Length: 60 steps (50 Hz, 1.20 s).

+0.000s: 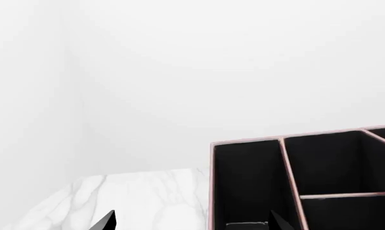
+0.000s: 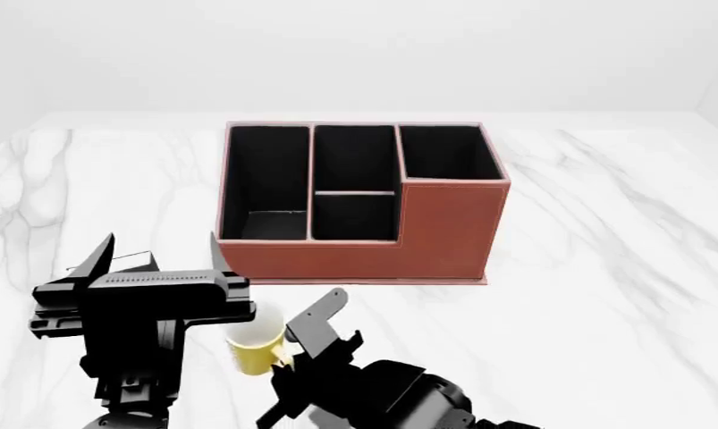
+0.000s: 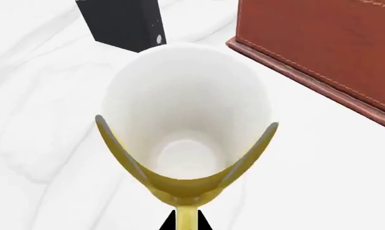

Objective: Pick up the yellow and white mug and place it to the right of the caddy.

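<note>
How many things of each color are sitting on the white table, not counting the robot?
Yellow and white: 1, the yellow and white mug
Reddish-brown: 1, the caddy
Total: 2

In your head view, the yellow and white mug (image 2: 254, 349) is partly hidden: the left gripper (image 2: 156, 259) covers its left side and the right gripper (image 2: 308, 332) its right, so you can see only part of its handle there. The right arm runs off the bottom edge. In your left wrist view, the caddy (image 1: 288, 182) is cut off at 2 edges. In your right wrist view, the left gripper is cropped at the top.
</note>
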Tool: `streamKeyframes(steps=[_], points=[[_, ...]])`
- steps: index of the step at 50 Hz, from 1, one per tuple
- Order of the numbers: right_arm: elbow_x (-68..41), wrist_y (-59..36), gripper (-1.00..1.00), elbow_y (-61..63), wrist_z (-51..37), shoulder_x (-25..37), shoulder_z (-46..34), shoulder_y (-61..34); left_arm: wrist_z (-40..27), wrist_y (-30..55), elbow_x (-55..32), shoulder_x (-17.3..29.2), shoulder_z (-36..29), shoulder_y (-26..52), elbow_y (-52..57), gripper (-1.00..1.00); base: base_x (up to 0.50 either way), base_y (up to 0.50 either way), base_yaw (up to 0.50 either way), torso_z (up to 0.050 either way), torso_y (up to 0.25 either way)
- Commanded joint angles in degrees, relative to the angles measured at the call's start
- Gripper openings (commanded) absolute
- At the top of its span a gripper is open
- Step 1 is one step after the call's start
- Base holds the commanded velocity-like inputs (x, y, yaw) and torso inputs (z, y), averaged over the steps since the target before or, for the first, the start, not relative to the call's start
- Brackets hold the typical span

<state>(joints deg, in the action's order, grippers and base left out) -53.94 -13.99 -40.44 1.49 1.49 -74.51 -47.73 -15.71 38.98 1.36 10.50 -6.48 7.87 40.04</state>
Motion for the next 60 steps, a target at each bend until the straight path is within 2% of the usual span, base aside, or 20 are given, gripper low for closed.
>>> streamKeyframes(steps=[1, 22, 60], points=[[-0.16, 2.54, -1.00, 3.28, -5.86, 2.50, -1.27, -1.37, 0.30, -1.38, -0.59, -0.14, 0.28, -0.16, -0.69, 1.00, 0.00, 0.00, 0.00, 0.000, 0.000], [-2.90, -1.32, -1.00, 29.65, -21.14, 16.54, 0.76, -0.21, -0.43, -0.98, -1.04, 0.30, -0.50, 0.28, -0.51, 1.00, 0.00, 0.00, 0.00, 0.000, 0.000], [-8.15, 2.42, -1.00, 44.25, -35.11, 37.68, 9.54, 4.92, -1.82, -0.48, -1.80, 1.18, -1.23, 0.67, -0.27, 1.00, 0.00, 0.00, 0.00, 0.000, 0.000]])
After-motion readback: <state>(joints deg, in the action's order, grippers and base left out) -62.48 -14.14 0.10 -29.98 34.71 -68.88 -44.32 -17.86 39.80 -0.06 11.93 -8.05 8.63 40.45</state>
